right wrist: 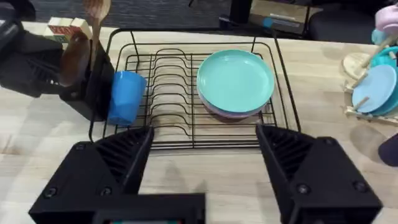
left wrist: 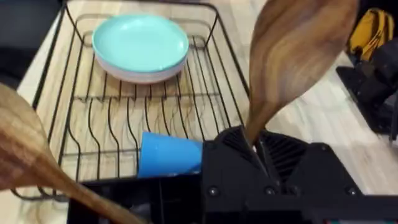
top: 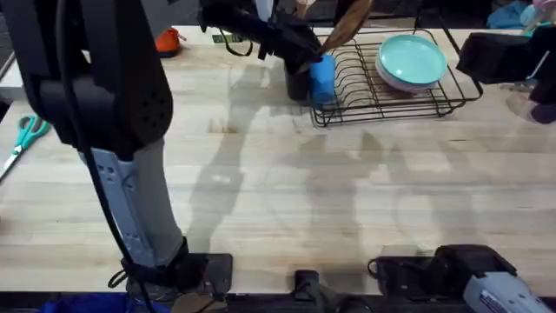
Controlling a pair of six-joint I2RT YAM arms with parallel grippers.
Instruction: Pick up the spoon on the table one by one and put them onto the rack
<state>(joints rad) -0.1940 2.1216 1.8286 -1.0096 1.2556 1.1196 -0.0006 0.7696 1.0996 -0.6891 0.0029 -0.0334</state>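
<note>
Black arms, one with a grey link point(top: 130, 204); blocky black ribbed fingers point(right wrist: 298, 168).

The table point(top: 261, 183) bears the rack point(top: 382, 100) and scissors point(top: 26, 137).

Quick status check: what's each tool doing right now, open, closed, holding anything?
Left tool: closed on a wooden spoon, over the rack's utensil end.
Right tool: open, holding nothing.
</note>
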